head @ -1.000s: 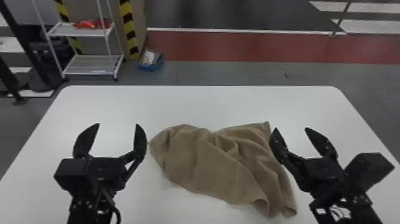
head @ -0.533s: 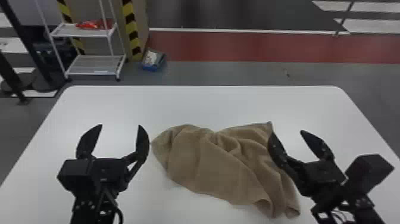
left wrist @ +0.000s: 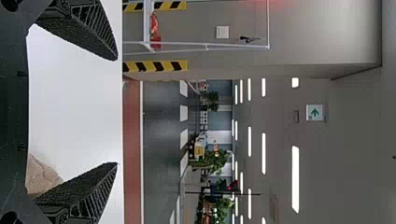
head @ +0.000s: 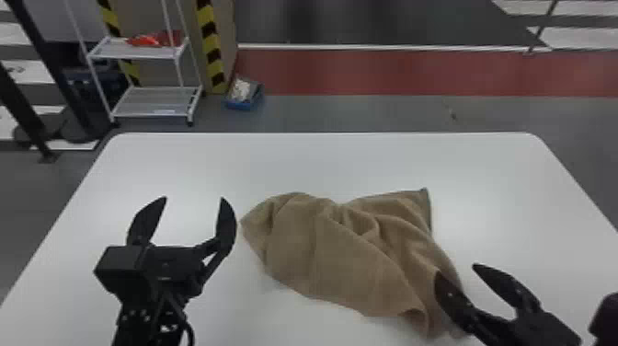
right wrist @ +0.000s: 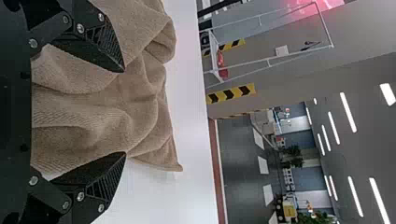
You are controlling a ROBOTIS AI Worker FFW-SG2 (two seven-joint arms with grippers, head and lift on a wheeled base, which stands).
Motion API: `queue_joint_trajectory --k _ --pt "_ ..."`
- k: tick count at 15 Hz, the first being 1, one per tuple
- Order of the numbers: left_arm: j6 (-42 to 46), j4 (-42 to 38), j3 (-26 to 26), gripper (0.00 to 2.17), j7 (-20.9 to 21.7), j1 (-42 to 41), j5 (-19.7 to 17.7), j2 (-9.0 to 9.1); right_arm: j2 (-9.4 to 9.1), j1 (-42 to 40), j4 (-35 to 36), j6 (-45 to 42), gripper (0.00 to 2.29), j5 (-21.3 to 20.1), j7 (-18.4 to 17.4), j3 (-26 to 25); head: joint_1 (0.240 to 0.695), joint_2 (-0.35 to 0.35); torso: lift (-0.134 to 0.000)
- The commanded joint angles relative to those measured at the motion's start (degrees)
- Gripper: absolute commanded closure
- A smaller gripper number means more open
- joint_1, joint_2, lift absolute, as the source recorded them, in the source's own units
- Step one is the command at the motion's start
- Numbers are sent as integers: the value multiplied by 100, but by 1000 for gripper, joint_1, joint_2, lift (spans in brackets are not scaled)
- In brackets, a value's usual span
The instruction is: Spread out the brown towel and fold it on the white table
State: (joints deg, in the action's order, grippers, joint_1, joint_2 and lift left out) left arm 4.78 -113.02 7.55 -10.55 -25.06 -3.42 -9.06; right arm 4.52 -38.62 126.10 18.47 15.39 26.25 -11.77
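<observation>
Brown towel lying rumpled on the white table, I'd ease my wide, empty right gripper onto its near edge and pinch one layer before lifting, the left gripper, also wide, poised beside it.

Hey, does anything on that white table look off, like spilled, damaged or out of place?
Nothing looks spilled or damaged. The brown towel lies rumpled and askew on the white table, creased, with one corner pointing to the far right, but that seems normal for a towel waiting to be spread.
</observation>
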Motion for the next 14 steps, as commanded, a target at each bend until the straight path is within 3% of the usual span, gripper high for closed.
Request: queue_joint_trajectory --k 1,4,8,14 --pt "0 26 1 73 27 28 -106 -8 14 -295 63 -22 289 78 169 -247 695 -14 -124" --pt "0 96 -8 73 45 45 -115 -26 14 -436 19 118 289 34 627 -387 695 -37 -124" --pt "0 123 -17 73 106 45 -167 -79 22 -480 -104 101 353 -335 679 -475 695 -46 -124" --pt "0 158 -26 73 212 63 -194 -105 93 -392 -306 470 404 -510 688 -501 695 -72 -124"
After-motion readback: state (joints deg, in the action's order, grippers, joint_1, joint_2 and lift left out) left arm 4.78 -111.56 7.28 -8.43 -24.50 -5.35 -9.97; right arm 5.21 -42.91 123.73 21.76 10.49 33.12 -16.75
